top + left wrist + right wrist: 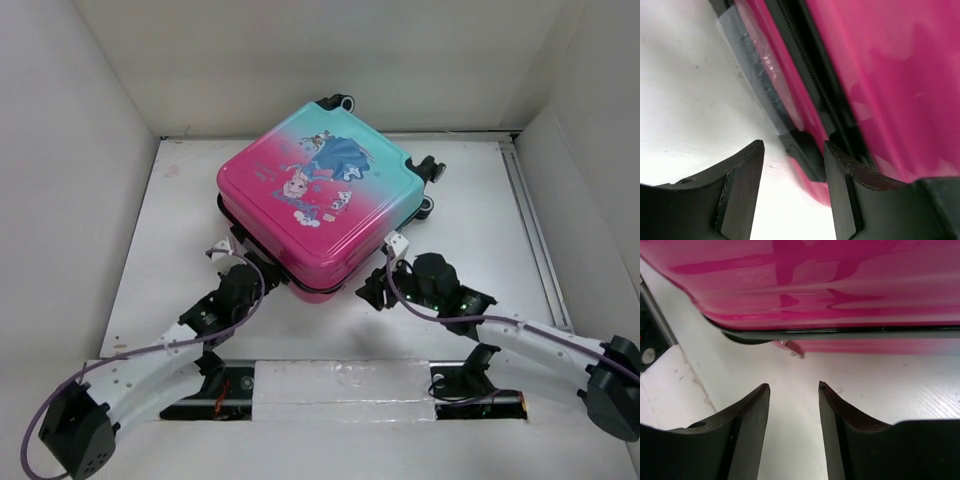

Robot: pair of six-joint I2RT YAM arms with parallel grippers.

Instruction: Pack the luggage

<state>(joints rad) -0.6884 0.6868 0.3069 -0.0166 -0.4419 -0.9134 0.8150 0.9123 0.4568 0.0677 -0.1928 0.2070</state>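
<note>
The luggage (315, 185) lies flat and closed on the white table, pink at the near corner and teal toward its black wheels (432, 170). My left gripper (228, 255) sits at its left front side, open (794, 150); a black part of the case edge (805, 155) shows between the finger ends without being gripped. The black zipper (820, 95) runs along the seam beside it. My right gripper (378, 283) is at the right front side, open (794, 387), over bare table just short of the pink shell (840, 285). A small zipper pull (792, 347) hangs under the seam.
White walls enclose the table (180, 300) on the left, back and right. A grey rail (535, 230) runs along the right side. A taped white strip (340, 385) lies between the arm bases at the near edge. A plastic-wrapped dark part (757, 65) sits on the case's side.
</note>
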